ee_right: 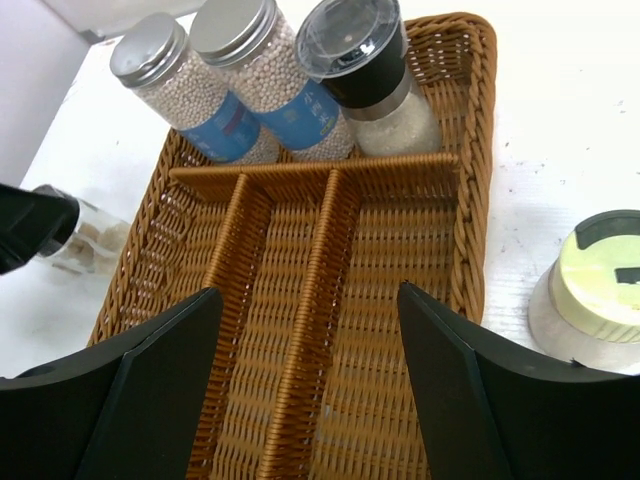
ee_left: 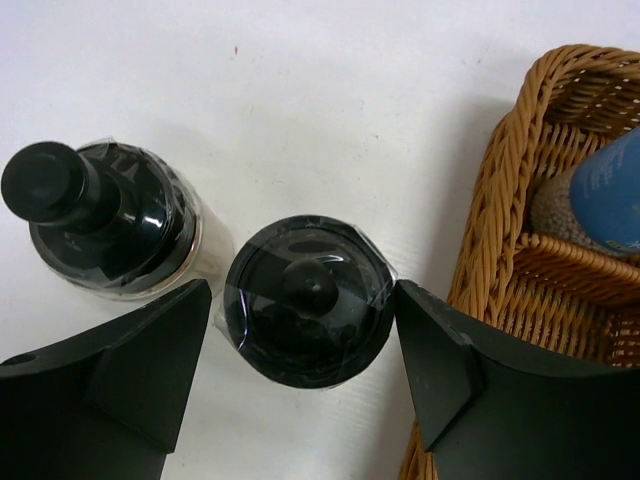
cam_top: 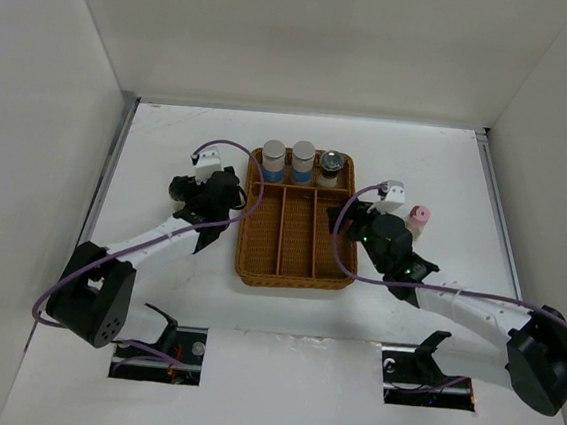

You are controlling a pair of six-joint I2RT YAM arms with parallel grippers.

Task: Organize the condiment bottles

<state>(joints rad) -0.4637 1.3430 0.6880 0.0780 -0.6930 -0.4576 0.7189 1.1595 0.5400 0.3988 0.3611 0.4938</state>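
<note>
A brown wicker tray (cam_top: 294, 264) holds two blue-banded, grey-capped bottles (cam_top: 273, 159) (cam_top: 302, 160) and a clear-topped grinder bottle (cam_top: 330, 167) in its back compartment. They also show in the right wrist view: the banded pair (ee_right: 175, 90) (ee_right: 265, 70) and the grinder (ee_right: 365, 70). My left gripper (ee_left: 305, 290) is open and straddles a dark-capped bottle (ee_left: 307, 320) standing on the table just left of the tray. A second dark-capped bottle (ee_left: 100, 215) stands beside it. My right gripper (ee_right: 308, 290) is open and empty above the tray's long compartments. A cream-capped bottle (ee_right: 590, 290) stands right of the tray.
A pink-capped bottle (cam_top: 418, 220) stands on the table right of the tray, beside my right arm. The tray's wicker wall (ee_left: 490, 200) is right against my left gripper's right finger. White walls enclose the table on the left, back and right.
</note>
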